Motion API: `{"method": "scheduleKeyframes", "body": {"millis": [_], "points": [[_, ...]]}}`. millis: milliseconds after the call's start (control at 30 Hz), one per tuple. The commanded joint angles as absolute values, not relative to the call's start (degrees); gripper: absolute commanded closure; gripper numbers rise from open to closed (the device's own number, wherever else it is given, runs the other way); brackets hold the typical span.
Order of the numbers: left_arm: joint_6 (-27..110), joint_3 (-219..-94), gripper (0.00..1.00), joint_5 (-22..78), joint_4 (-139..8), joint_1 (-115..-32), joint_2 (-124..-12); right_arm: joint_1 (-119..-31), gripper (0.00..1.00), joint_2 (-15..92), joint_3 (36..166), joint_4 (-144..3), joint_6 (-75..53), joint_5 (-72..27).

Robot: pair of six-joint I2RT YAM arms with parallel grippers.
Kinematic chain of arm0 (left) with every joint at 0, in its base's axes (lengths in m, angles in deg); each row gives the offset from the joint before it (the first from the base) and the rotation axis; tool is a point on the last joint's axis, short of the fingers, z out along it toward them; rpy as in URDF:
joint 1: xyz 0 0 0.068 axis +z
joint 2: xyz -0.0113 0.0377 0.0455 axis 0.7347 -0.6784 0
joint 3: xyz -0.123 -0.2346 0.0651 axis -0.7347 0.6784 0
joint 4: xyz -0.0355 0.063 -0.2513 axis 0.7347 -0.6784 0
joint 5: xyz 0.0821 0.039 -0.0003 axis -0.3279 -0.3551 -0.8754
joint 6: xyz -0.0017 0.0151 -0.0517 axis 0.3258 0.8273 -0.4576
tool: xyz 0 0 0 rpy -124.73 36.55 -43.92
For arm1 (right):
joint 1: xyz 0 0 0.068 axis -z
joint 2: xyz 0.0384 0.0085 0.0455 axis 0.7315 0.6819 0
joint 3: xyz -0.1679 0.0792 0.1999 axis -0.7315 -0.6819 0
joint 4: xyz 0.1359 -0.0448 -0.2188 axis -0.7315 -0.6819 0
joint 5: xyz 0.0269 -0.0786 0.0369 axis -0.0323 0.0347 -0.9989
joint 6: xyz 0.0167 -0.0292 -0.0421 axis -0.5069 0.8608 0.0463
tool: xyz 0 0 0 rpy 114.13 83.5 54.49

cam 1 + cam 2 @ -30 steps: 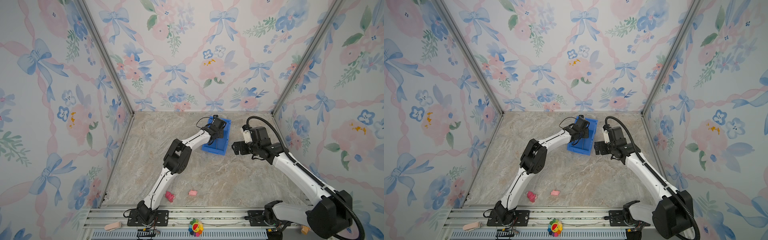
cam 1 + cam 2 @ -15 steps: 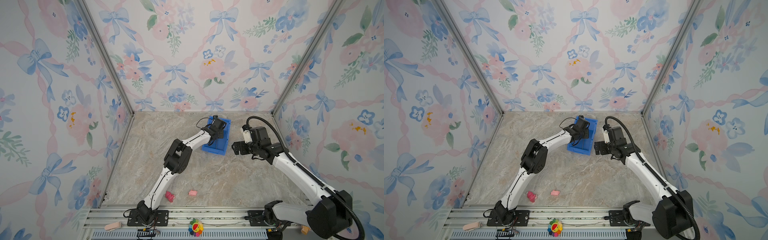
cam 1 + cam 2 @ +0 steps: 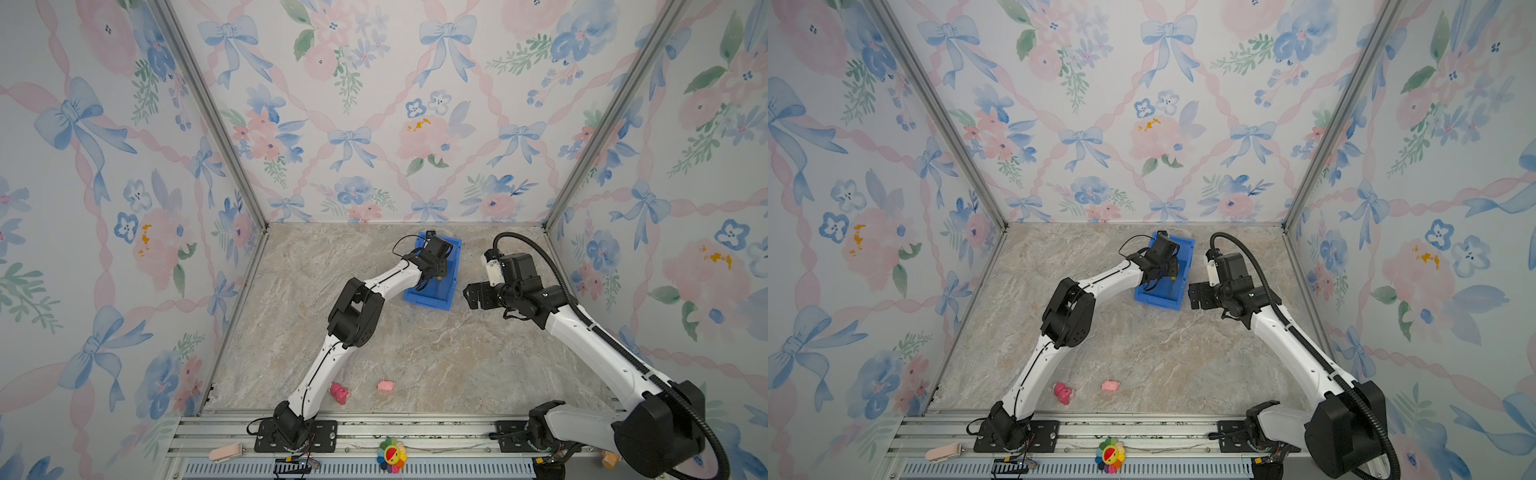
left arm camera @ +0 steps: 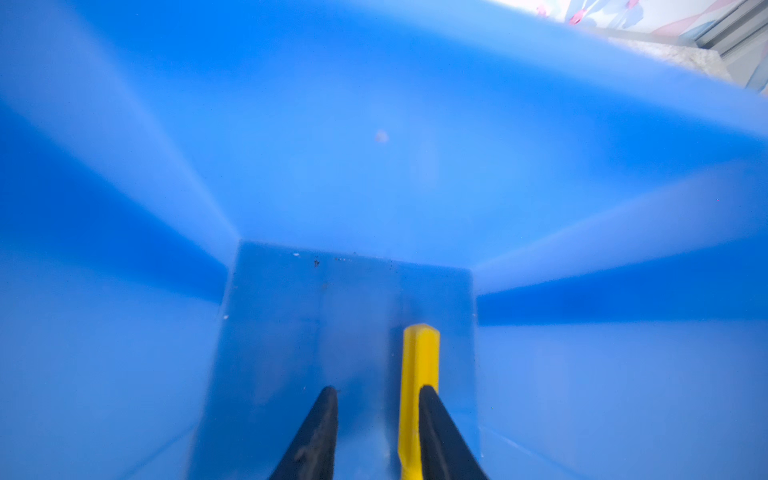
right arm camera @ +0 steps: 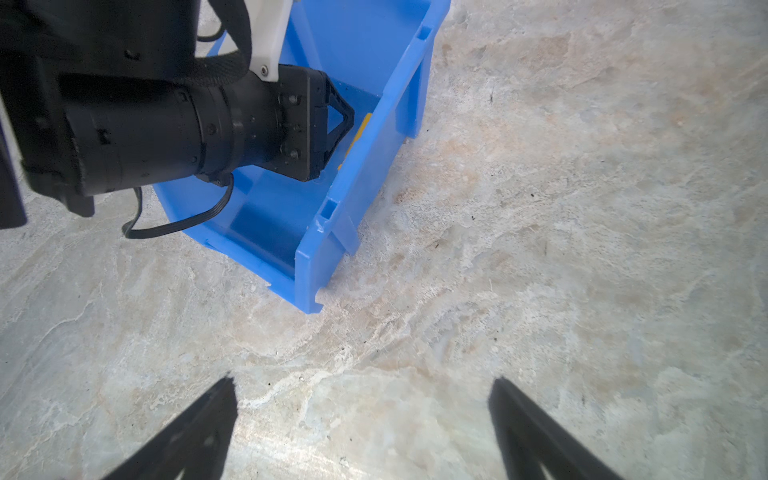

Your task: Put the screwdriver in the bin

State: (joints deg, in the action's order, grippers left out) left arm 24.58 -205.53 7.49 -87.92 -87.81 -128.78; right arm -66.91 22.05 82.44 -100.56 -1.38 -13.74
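The left gripper (image 4: pixel 378 390) reaches deep inside the blue bin (image 4: pixel 374 124), which sits just below the centre of the frame in both top views (image 3: pixel 455 270). Its fingers are parted, the gap wider than the yellow handle of the screwdriver (image 4: pixel 419 357). The screwdriver lies on the bin floor against one finger (image 4: pixel 440 432) and is not pinched. The right gripper (image 5: pixel 363 390) hovers over the marble-patterned tabletop (image 5: pixel 540 208) just beside the bin, fingers spread wide and empty.

The likeliest trouble is the handle clinging to that finger. A lift-out could then drag the screwdriver up and out over a wall. A finger or the wrist catching a tall wall could shove or tip the light bin. The black cable (image 5: pixel 183 220) looping by the low lip might snag. A sideways move by the right gripper could knock the bin.
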Motion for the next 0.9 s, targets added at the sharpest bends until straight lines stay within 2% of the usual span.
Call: {"method": "scheduleKeyframes", "body": {"millis": [0, 367, 500, 667, 833, 867], "points": [[25.4, -206.3, 0.65, 7.4, -88.5, -88.3, -124.0, -66.5, 0.03, 20.9, 82.0, -100.0, -0.6, -13.2], [26.6, -199.2, 0.56, 6.2, -88.3, -89.0, -114.2, -66.3, 0.03, 19.5, 82.1, -100.3, -1.0, -12.4], [27.2, -192.2, 0.49, 4.9, -88.2, -89.3, -108.0, -66.2, 0.03, 18.4, 81.1, -99.7, -1.6, -12.0], [28.1, -179.9, 0.31, 3.4, -86.2, -89.2, -98.8, -65.8, 0.03, 16.8, 78.4, -97.8, -3.5, -10.1], [30.1, -170.0, 0.04, 1.2, -85.9, -89.0, -91.5, -65.1, 0.03, 16.5, 78.2, -96.8, -5.4, -9.4], [30.7, -167.8, 0.02, 1.7, -85.1, -88.9, -89.8, -65.1, 0.03, 16.6, 78.3, -96.6, -5.2, -9.2]]}}
